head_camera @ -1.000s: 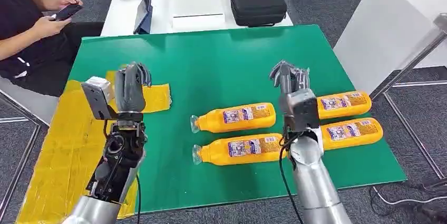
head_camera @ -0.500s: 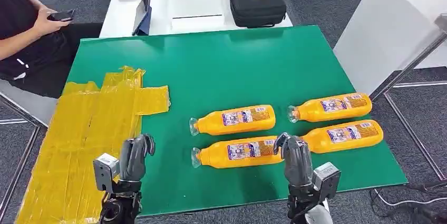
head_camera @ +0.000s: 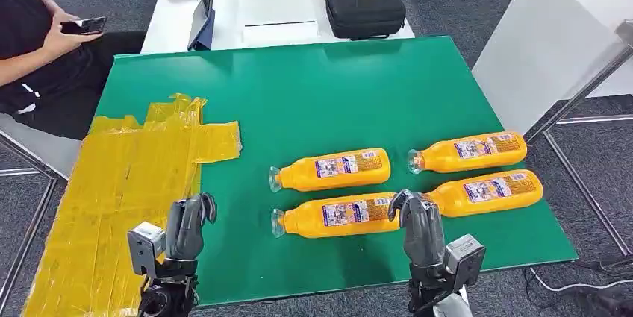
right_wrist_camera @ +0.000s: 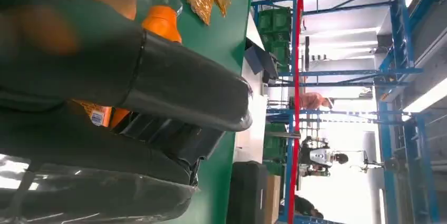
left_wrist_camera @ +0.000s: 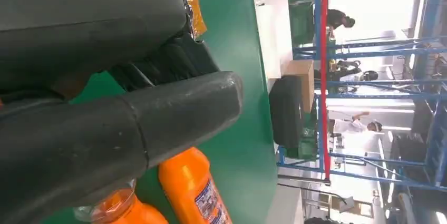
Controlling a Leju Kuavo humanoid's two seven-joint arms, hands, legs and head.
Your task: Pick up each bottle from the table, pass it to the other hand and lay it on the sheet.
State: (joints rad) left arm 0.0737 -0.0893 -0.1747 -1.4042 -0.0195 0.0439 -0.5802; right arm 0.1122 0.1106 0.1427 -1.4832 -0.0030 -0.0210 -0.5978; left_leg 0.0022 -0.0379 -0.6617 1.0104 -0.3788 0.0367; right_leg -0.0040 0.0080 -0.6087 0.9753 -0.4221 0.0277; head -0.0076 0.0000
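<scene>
Green matting covers the table (head_camera: 321, 86), and behind it stand a white desk (head_camera: 276, 4) with a black case (head_camera: 366, 7) and a seated person (head_camera: 37, 41) holding a phone. Both our hands sit low at the near edge. Our right hand (head_camera: 418, 231) hangs just in front of the nearest bottle (head_camera: 340, 214), fingers curled in with nothing between them; whether the tips touch the bottle we cannot tell, since they overlap its end in the head view. Our left hand (head_camera: 186, 227) is likewise curled on nothing, at the border of mat and yellow sheet (head_camera: 112, 198).

Four orange bottles lie on their sides in two rows, necks pointing toward the sheet. We judge that layout suits a side grasp by the right hand and a handover leftward, with the left hand already parked by the sheet. No bottle lies on the sheet, so the task looks barely begun.

Both wrist views are largely blocked by thumb and fingers, with bottle necks blurred beyond, and the forearms are cut off below.
</scene>
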